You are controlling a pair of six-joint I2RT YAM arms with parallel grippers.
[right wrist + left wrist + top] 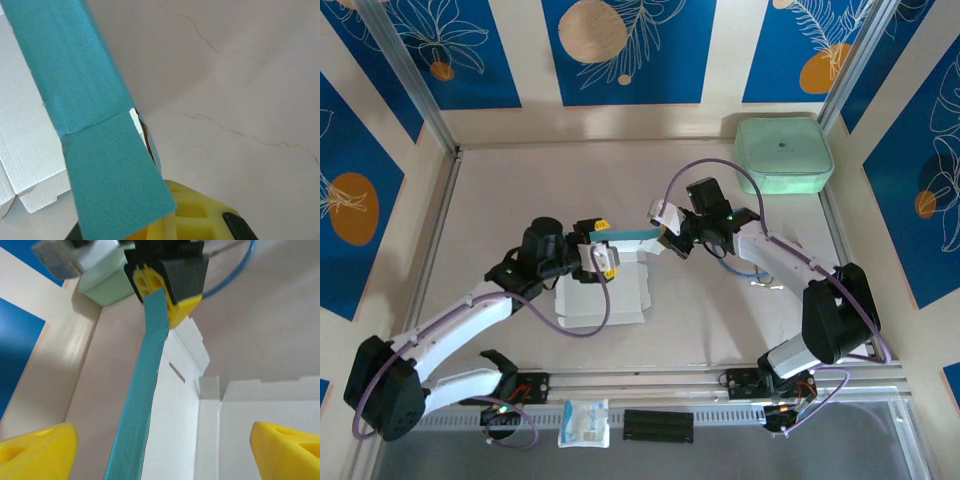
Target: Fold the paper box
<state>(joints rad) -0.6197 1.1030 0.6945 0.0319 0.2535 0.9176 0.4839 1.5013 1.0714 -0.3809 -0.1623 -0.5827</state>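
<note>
1. Gripper on the left first: left gripper (596,252). Spreads its yellow fingers (40,447) wide apart. Holds nothing. Hangs over the far edge of the paper box.
2. White packet (584,422): lies down at the near edge, between the two arm bases, well apart from the paper box.
3. Paper box (605,300): lies opened up near the middle of the table (500,200), whitish inside facing up, under the left gripper. Has small side flaps lying flat.
4. Blue flap (630,232) of the paper box: long and thin. Stands up off the table and reaches toward the right. Runs between the open left fingers, touching neither one.
5. Right gripper (670,238): closed tight on the far end of the blue flap. Pinches it between yellow fingers (190,212) and holds that end up in the air.
6. Green case (782,155): sits in the far right corner of the table, well apart from the paper box.
</note>
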